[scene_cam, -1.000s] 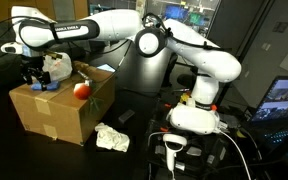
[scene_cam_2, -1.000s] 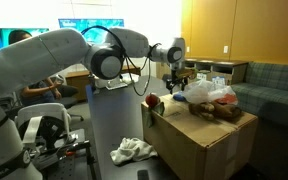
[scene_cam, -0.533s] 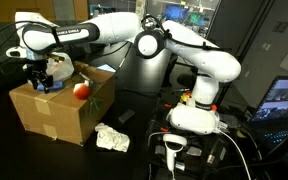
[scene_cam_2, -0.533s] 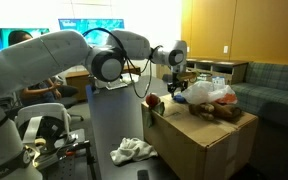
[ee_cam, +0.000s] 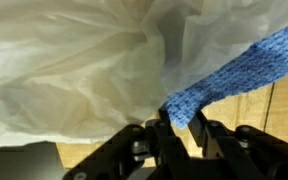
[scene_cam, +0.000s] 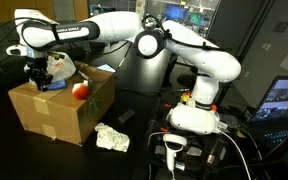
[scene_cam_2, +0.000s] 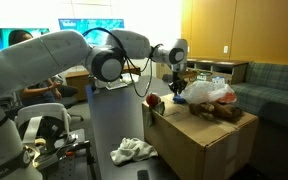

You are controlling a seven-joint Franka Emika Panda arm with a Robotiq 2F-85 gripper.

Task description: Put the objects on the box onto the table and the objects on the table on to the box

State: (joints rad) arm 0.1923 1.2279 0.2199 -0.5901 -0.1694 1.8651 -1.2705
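A: Listing nearest first: gripper (ee_cam: pixel 176 135), jaws closing on the end of the blue cloth (ee_cam: pixel 234 70), which trails toward 2 o'clock. Hazards?

B: Plastic bag (ee_cam: pixel 74 60), crowding in from 9 to 12 o'clock. A lift may drag it along, or the thin pinch may slip.

A: Next?

B: Red apple (scene_cam: pixel 81 90), at 3 o'clock of the gripper, on the box (scene_cam: pixel 54 118). A snagged bag could roll it off.

A: Surface, room?

B: Dark table (scene_cam: pixel 74 158); white rag (scene_cam: pixel 111 137) at 4 o'clock of the box; monitors (scene_cam: pixel 189 20) behind.

White glossy arm (scene_cam: pixel 199 55), dark joint rings, black lettering on forearm link, black end effector (scene_cam: pixel 41 81).
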